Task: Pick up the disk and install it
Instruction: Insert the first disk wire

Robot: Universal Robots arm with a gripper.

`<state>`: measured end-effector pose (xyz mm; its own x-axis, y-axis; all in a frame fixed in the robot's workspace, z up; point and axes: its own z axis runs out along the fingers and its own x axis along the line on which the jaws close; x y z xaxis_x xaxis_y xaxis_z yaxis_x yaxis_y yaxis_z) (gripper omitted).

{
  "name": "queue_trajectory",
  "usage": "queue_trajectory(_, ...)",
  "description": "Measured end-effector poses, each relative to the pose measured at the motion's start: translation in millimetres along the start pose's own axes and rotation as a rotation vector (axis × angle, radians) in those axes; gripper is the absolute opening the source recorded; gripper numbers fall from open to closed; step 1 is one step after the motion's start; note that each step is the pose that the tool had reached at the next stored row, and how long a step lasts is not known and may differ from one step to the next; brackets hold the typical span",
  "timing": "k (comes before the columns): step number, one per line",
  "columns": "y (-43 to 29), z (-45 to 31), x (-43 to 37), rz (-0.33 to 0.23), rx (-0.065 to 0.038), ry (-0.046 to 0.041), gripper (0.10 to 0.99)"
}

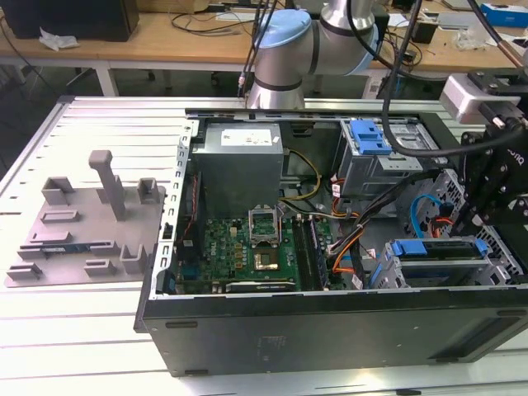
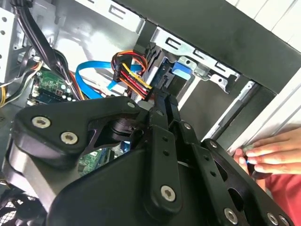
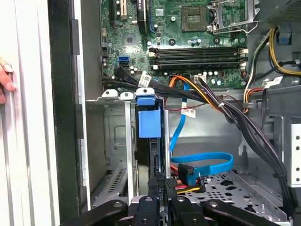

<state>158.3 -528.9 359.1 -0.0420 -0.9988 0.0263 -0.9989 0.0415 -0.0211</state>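
In the drive cage [image 1: 505,257] of the computer case [image 1: 330,330], the disk [image 1: 433,247] is sitting in a slot; you are holding the gripper [image 2: 165,101] close at that cage's open end, jaws clenched together.

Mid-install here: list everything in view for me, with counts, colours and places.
computer case: one, black, open, on the table
table: one, white, slatted
disk: one, blue-framed, in the drive cage, exterior view's right
latch: one, blue, upper bay
motherboard: one, green, inside the case
power supply: one, silver, beside the motherboard
fixture plate: one, grey, exterior view's left
cables: several; blue, orange, yellow, black; inside the case
person's hand: one, by the case's outer wall
gripper: one, black, at the drive cage
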Motion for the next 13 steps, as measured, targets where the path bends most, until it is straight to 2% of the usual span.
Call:
queue_trajectory(4,-0.1,0.1,2.1,-0.01,0.004,-0.0269,0.165)
queue_trajectory(9,-0.2,0.1,5.4,-0.01,0.004,-0.0364,0.165)
queue_trajectory(13,-0.2,0.1,5.4,-0.01,0.004,-0.037,0.165)
